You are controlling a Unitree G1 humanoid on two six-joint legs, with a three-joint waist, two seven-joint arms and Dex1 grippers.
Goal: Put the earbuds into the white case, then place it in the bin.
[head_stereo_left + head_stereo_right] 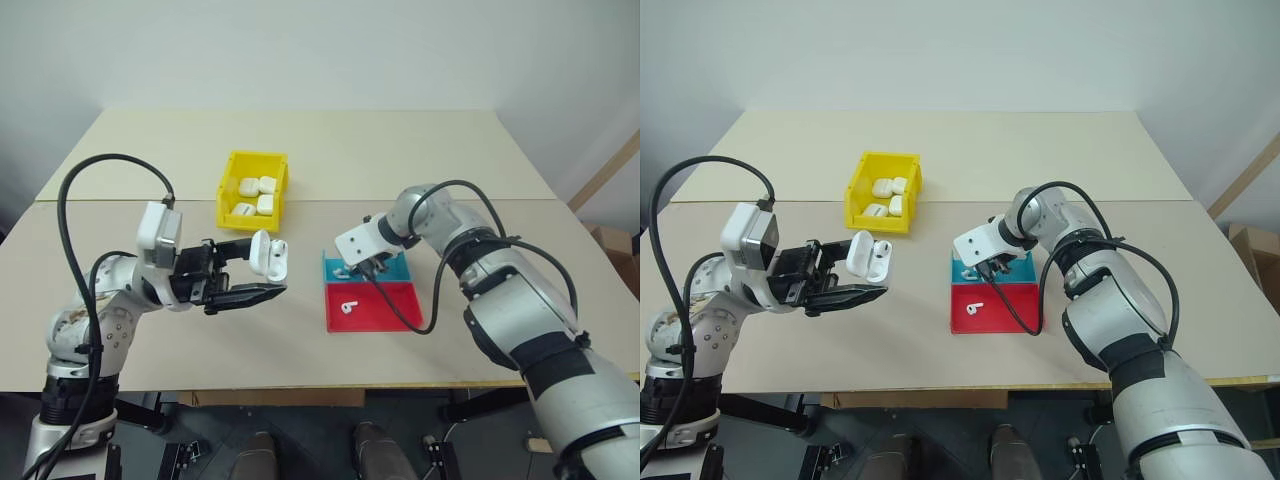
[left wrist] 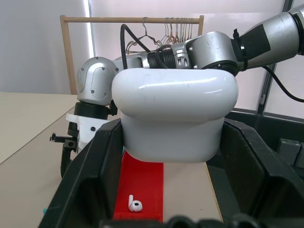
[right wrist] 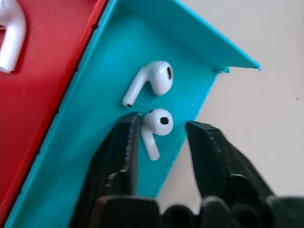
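My left gripper [image 1: 262, 272] is shut on a white case [image 1: 270, 254] with its lid open, held above the table left of the trays; the left wrist view has the case [image 2: 173, 118] wedged between the two black fingers. My right gripper [image 1: 364, 268] reaches down into the blue tray [image 1: 398, 270]. Its jaws stand open around one earbud [image 3: 156, 124], with the left finger touching it and a gap at the right finger. A second earbud [image 3: 154, 78] lies just beyond it. Another earbud [image 1: 348, 307] lies in the red tray [image 1: 385, 305]. The yellow bin [image 1: 228, 190] stands behind the case.
The bin holds several white cases [image 1: 256, 196]. The red and blue trays sit one behind the other at the table's middle right. Cables hang from both arms. A wooden rack [image 2: 133, 21] with hangers stands to the right of the table.
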